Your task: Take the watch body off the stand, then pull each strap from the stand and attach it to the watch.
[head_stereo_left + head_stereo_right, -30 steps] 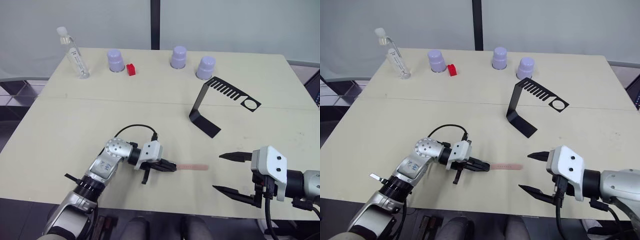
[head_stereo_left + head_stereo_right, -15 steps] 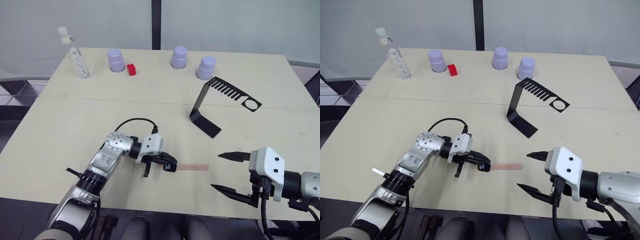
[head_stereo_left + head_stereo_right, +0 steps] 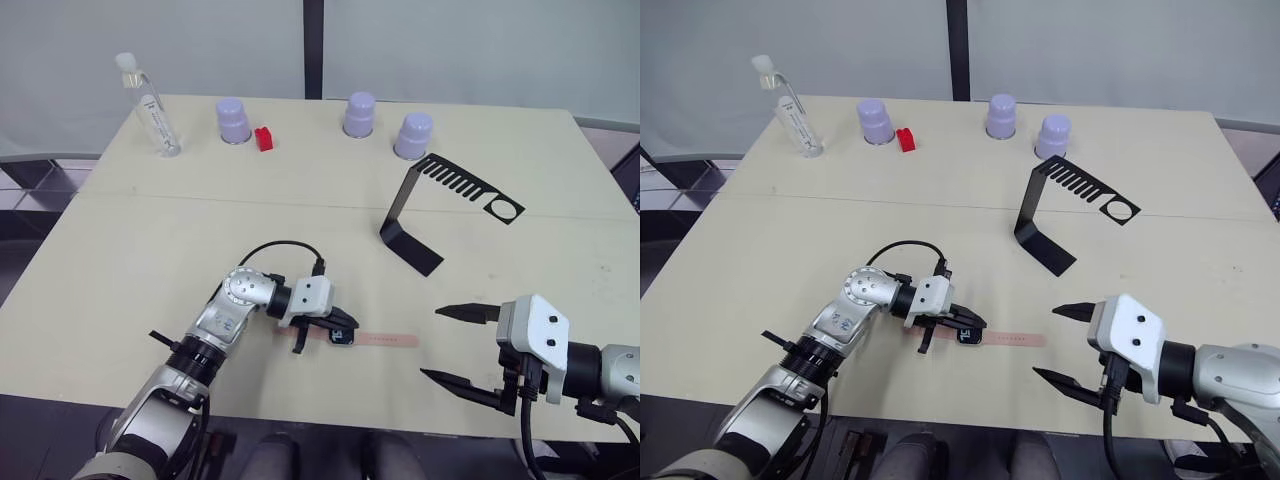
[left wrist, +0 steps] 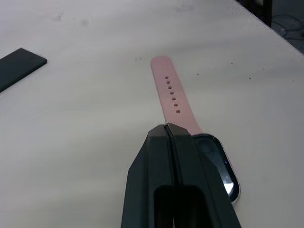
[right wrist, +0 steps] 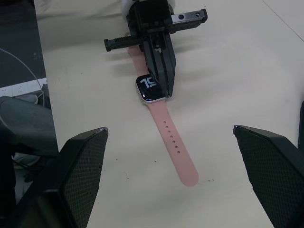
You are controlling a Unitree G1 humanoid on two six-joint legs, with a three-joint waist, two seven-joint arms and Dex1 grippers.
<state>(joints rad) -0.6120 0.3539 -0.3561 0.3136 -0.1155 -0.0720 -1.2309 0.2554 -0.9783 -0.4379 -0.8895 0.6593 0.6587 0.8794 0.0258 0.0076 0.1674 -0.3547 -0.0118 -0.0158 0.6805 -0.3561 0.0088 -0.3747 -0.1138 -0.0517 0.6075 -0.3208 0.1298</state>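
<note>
Right tool [image 3: 462, 346]: nearest item, at the near edge of the counter [image 3: 150, 230] toward the near right corner. Fingers spread wide apart, nothing between them. It points across the counter toward the watch and stands well apart from it.

Left tool [image 3: 965, 327]: near the near edge, about mid-width. Fingers pressed together, tips lying beside and partly over the watch body; from the left wrist view no gap shows between them. Nothing is pinched between them.

Watch body [image 5: 150, 88]: flat on the counter near the near edge, screen up, pale digits lit. It lies against the side of the left tool's fingertips.

Strap, free side [image 5: 173, 147]: pink, with a row of holes, running flat from the watch body toward the right tool. It meets the case edge; whether it is locked in cannot be told.

Strap, tool side [image 5: 133, 53]: a pink strip shows past the watch body beneath the left tool's fingers, largely covered.

Stand [image 3: 425, 213]: right of centre, farther back, foot on the counter, slotted arm and ring pointing toward the right edge. Nothing hangs on the arm or sits in the ring.

Far edge: three lilac cups [image 3: 358, 115], upside down, one toward the left and two toward the middle; a small red block [image 3: 263, 138] just beside the left cup; a clear bottle [image 3: 148, 105] near the far left corner.
</note>
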